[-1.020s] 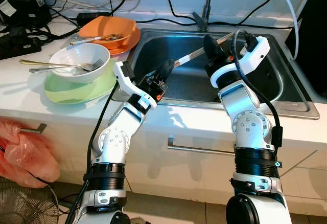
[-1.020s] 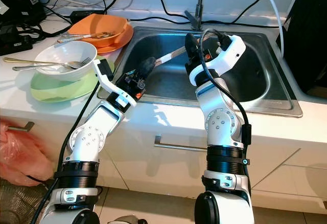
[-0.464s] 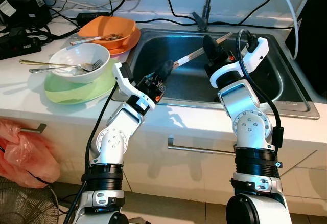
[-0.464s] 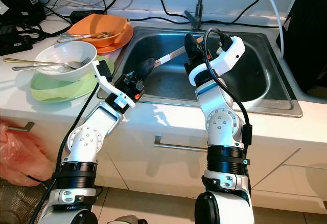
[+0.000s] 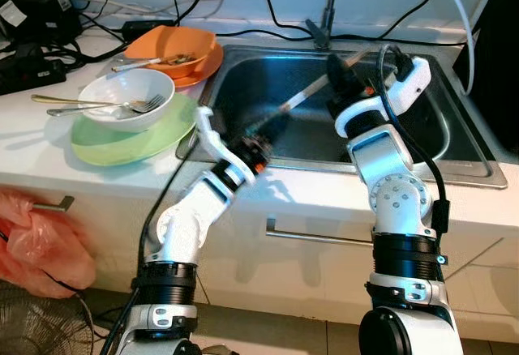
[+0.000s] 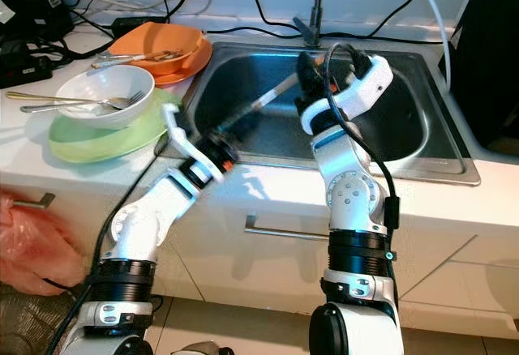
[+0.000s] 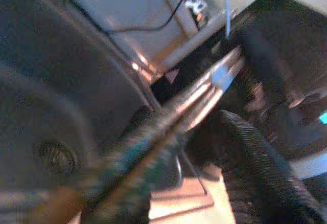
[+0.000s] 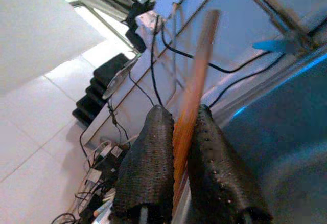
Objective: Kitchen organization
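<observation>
white kitchen counter, steel sink as my landmark. i see right gripper over sink, fingers clamped on wooden stick. stick slants down across sink toward left gripper at sink's near-left edge; can't tell its fingers, blurred. white bowl with fork on green plate, orange bowl, both left of sink.
</observation>
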### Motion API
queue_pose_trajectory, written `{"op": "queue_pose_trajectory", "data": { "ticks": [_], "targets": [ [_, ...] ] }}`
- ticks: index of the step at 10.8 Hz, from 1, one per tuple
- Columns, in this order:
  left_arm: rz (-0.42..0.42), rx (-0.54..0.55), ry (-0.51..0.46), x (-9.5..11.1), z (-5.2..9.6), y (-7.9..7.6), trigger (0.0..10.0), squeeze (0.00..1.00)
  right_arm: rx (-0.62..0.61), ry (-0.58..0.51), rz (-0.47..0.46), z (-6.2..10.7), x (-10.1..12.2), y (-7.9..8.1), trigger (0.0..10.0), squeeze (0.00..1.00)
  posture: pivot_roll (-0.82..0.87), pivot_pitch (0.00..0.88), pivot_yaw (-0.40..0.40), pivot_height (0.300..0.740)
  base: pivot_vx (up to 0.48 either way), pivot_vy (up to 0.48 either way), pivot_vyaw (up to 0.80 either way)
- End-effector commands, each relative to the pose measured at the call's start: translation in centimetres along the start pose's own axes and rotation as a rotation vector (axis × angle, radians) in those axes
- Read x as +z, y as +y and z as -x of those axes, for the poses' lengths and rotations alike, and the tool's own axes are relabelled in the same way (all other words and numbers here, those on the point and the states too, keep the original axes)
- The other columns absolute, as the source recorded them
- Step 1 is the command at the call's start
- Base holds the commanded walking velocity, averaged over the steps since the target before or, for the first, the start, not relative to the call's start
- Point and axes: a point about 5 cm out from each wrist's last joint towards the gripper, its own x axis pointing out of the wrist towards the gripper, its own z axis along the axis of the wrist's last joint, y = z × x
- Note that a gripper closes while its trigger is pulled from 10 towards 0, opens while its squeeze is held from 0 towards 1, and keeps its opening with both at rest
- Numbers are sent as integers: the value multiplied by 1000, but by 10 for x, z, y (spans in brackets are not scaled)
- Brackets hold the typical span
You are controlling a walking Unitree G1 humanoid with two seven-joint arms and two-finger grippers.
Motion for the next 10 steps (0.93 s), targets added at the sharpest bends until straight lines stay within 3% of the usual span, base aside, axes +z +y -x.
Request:
{"op": "queue_pose_trajectory", "data": {
  "ticks": [1,3,4,6,8,9,10],
  "targets": [
    [-23,-19,-8,4,-2,-5,10000,1000,-34,1,35,-1,-3,1,0,0,100,0,59,740,0,0,0],
    [-41,-2,-9,5,-2,-5,10000,1000,-60,-10,76,0,-4,-2,0,0,102,0,59,740,0,0,0],
    [-152,14,12,8,-1,-8,10000,1000,-75,-25,194,1,2,-9,0,0,107,0,58,740,0,0,0],
    [-276,11,60,7,3,-9,10000,1000,-65,-18,354,3,12,-22,0,0,112,0,62,740,0,0,0],
    [-336,-1,107,0,8,-12,10000,1000,-19,6,550,1,22,-32,0,0,122,0,57,740,0,0,0],
    [-351,-2,110,-1,9,-13,10000,1000,-10,8,575,0,23,-32,0,0,126,0,56,740,0,0,0],
    [-420,1,119,-2,11,-15,10000,1000,18,14,633,-3,22,-32,0,0,130,1,54,740,0,0,0]
  ]
}}
